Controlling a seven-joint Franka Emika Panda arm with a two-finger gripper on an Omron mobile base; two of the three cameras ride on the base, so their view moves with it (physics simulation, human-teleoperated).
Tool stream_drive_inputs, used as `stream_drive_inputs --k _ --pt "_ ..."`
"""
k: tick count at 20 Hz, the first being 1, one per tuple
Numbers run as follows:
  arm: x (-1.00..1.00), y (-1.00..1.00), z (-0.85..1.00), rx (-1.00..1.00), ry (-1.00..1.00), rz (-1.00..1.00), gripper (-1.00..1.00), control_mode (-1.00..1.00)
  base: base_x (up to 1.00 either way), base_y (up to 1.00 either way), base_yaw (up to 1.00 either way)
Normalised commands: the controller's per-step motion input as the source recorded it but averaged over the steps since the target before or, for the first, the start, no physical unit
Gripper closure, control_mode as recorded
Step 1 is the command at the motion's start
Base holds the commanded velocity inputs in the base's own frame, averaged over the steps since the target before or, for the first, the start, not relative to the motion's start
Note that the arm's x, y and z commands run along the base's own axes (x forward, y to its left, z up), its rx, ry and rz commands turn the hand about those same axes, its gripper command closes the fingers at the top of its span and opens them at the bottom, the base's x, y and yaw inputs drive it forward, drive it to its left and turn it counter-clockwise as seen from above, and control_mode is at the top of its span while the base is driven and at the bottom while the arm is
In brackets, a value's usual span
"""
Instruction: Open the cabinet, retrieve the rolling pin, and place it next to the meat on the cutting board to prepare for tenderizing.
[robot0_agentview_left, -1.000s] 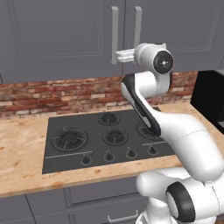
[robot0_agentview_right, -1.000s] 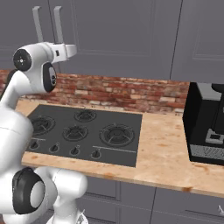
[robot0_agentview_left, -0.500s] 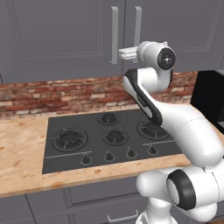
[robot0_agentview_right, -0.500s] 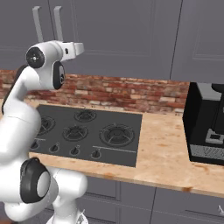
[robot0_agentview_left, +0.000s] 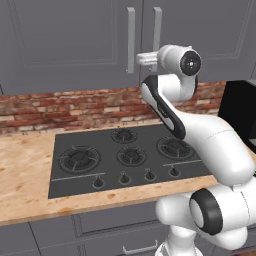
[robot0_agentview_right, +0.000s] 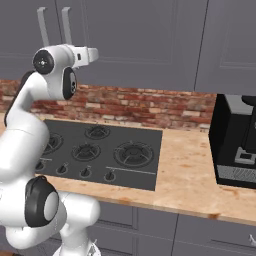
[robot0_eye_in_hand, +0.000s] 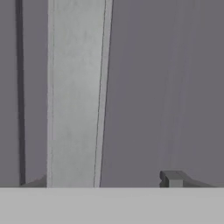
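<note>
Up at twelve o'clock above the cooktop (robot0_agentview_left: 131, 160), the grey cabinet (robot0_agentview_left: 200, 35) hangs shut, its two doors meeting at a seam with a silver bar handle (robot0_agentview_left: 156, 31) on either side. The arm reaches up to the right-hand handle, and the hand (robot0_agentview_left: 146, 59) sits level against its lower end. In the hand view the pale bar (robot0_eye_in_hand: 76, 94) runs upright close ahead, with one dark fingertip (robot0_eye_in_hand: 171, 178) to its right and another just edging in on its left; the fingers straddle the bar, parted, and whether they touch it I cannot tell.

Below, a red brick wall (robot0_agentview_right: 150, 107) runs behind a light wooden surface (robot0_agentview_right: 195, 170). The black cooktop with four burners is set into it. At three o'clock stands a black coffee machine (robot0_agentview_right: 235, 140), against the wall. Grey drawer fronts (robot0_agentview_left: 110, 230) line the base below.
</note>
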Motion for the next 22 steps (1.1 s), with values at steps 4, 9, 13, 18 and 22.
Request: stream_drive_inputs --k 4,9,13,18,22 --pt "0.19 0.01 0.00 0.00 0.06 0.00 1.00 -1.00 0.00 0.00 0.00" --pt "-0.03 0.26 0.00 -0.03 0.06 0.01 1.00 -1.00 0.00 0.00 0.00" --pt "-0.17 0.42 0.00 -0.08 0.00 0.05 1.00 -1.00 0.00 0.00 0.00" --pt "0.01 0.51 0.00 -0.03 0.00 0.07 1.00 -1.00 0.00 0.00 0.00" --pt "0.16 0.45 0.00 -0.01 0.04 0.05 1.00 -1.00 0.00 0.00 0.00"
